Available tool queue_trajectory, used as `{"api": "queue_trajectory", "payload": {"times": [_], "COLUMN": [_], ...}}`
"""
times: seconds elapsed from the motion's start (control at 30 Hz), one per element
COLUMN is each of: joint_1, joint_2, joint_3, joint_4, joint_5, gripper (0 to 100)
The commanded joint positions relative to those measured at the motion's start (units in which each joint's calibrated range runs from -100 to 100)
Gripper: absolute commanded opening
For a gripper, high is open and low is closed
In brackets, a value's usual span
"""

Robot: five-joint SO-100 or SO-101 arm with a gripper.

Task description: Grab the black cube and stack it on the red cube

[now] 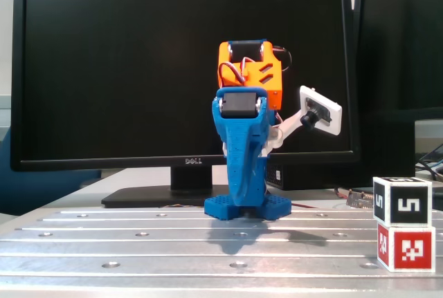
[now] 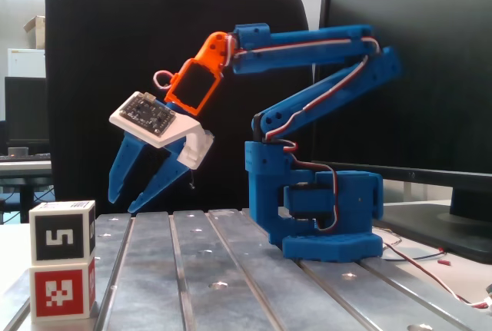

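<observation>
Two cubes were in both fixed views — one black cube [image 1: 402,201] [image 2: 62,231] and one red cube [image 1: 405,247] [image 2: 61,290]. There was one arm [image 1: 243,147] [image 2: 307,116], with one gripper [image 2: 125,201] bearing two fingers [image 2: 121,179]. One small white camera [image 1: 319,110] sat on it. Two dark monitors [image 1: 183,70] stood behind — the second [image 1: 401,35] only partly in frame — and one metal table [image 1: 138,243] lay beneath.
</observation>
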Motion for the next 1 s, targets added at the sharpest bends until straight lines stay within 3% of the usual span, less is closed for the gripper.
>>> {"api": "queue_trajectory", "payload": {"times": [0.0,0.47,0.97], "joint_1": [0.6,0.6,3.4], "joint_2": [-7.7,-36.9,-36.6], "joint_3": [3.4,18.7,20.3], "joint_4": [-0.7,8.0,13.3], "joint_5": [0.2,0.2,0.2], "gripper": [8,8,8]}}
